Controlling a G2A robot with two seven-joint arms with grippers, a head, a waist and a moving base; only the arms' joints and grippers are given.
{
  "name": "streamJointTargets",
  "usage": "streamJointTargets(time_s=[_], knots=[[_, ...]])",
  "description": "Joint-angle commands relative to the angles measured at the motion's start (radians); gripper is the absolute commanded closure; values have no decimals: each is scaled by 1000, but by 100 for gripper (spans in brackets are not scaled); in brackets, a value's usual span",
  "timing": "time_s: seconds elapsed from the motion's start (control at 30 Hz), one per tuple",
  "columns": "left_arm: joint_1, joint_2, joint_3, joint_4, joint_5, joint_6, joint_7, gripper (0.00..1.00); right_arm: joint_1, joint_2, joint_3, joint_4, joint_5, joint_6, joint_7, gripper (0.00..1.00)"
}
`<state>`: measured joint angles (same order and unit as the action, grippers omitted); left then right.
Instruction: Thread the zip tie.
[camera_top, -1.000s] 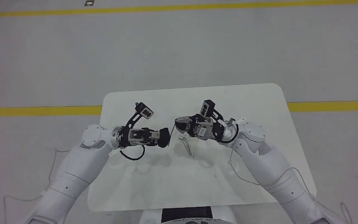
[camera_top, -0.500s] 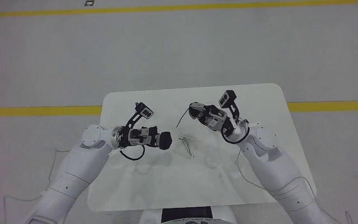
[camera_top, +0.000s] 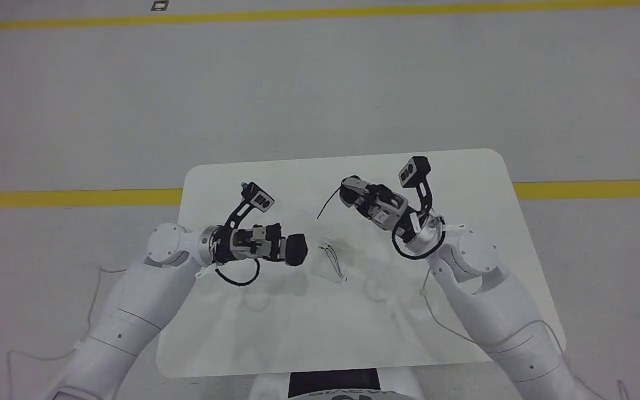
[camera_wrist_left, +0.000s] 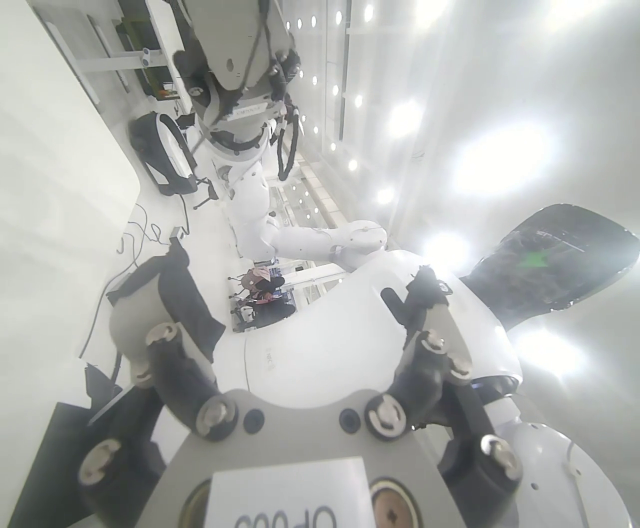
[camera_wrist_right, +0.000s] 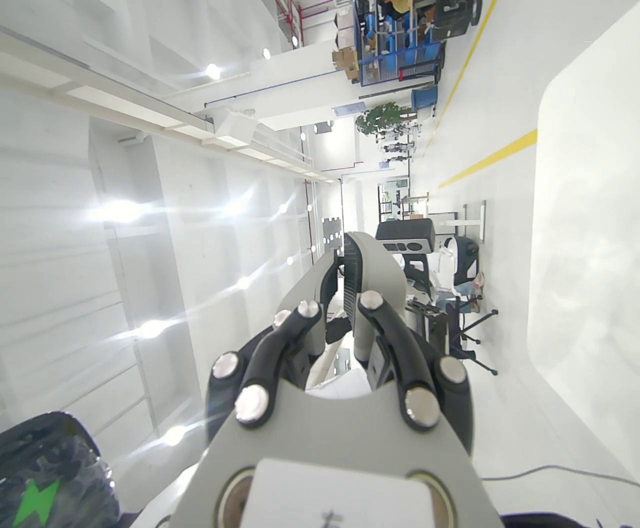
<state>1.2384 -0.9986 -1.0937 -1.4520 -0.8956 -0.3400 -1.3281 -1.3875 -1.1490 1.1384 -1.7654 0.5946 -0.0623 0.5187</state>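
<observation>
A thin dark zip tie (camera_top: 325, 209) hangs from my right gripper (camera_top: 348, 190), which is held above the middle of the white table (camera_top: 460, 180). In the right wrist view that gripper (camera_wrist_right: 345, 250) has its fingers pressed together, and the tie itself cannot be made out there. My left gripper (camera_top: 292, 248) sits lower and to the left, a short way from the tie's free end. In its own view the left gripper (camera_wrist_left: 300, 285) is open, its dark fingers (camera_wrist_left: 172, 295) wide apart with nothing between them.
Dark thin ties (camera_top: 334, 259) lie on the table between the two arms. A thin cable (camera_top: 418, 290) runs along the right arm. The table's rounded edge (camera_wrist_right: 545, 100) borders grey floor with a yellow line (camera_top: 90, 197).
My right gripper has drawn back from the left gripper, up and to the right, carrying the dark tie. The left arm has hardly moved.
</observation>
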Motion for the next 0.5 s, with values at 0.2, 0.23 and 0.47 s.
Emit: streamJointTargets(time_s=[0.2, 0.23, 0.47], knots=[[32, -51, -47, -35, 171, 0, 190, 0, -66, -18, -60, 0, -118, -197, -139, 100], [33, -62, -54, -38, 192, 0, 220, 0, -74, -22, -70, 1, -134, -220, -166, 100], [33, -62, -54, -38, 192, 0, 220, 0, -78, -27, -77, 1, -155, -278, -189, 100]])
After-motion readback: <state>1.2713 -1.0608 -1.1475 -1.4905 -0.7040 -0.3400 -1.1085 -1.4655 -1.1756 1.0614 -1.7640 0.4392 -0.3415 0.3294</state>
